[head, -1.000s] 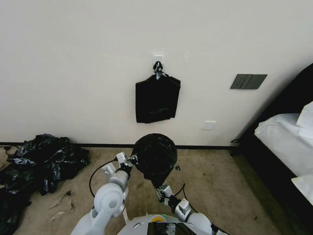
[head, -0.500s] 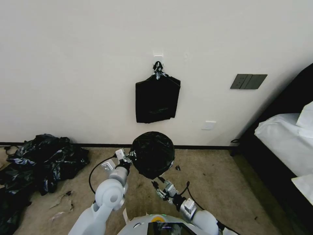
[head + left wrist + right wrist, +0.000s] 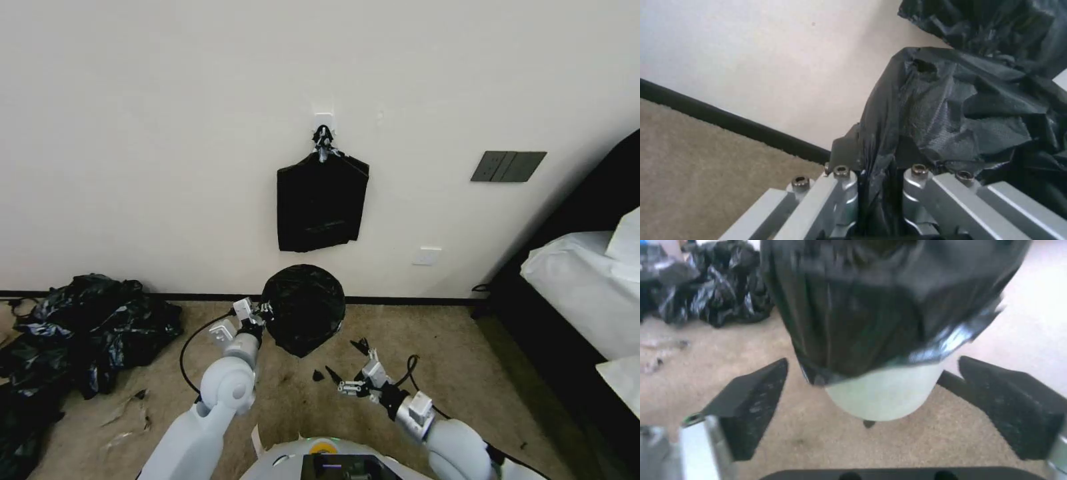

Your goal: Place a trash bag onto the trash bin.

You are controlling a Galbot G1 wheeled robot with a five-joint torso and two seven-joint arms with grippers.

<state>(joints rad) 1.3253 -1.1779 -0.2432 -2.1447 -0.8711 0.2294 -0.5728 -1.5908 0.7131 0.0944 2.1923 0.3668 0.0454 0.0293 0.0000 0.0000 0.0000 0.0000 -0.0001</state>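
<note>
**Bag draped over bin; left gripper clamped on bag edge, right gripper spread and free**

The trash bag point(image 3: 303, 308) covers the trash bin point(image 3: 884, 396) on the carpet point(image 3: 460, 373) close to the wall, below the flat black bundle point(image 3: 322, 202) hanging from a wall hook point(image 3: 323, 123). From the head view the bag reads as a rounded black dome over the bin mouth. In the right wrist view the bin stands upright — long axis vertical, mouth up under the plastic — with the bag hanging down the sides and the bare cream base showing below its hem.

Left gripper point(image 3: 261, 313): at the bag's left side, fingers point(image 3: 840, 193) closed together with a fold of bag plastic pinched between them.

Right gripper point(image 3: 340, 373): well above the carpet, near the bin on the robot's side, apart from the bag — fingers spread wide, holding nothing. Its dark pads point(image 3: 751, 403) frame the bin.

A mound of black bags point(image 3: 87, 327) lies on the floor well to the left.
</note>
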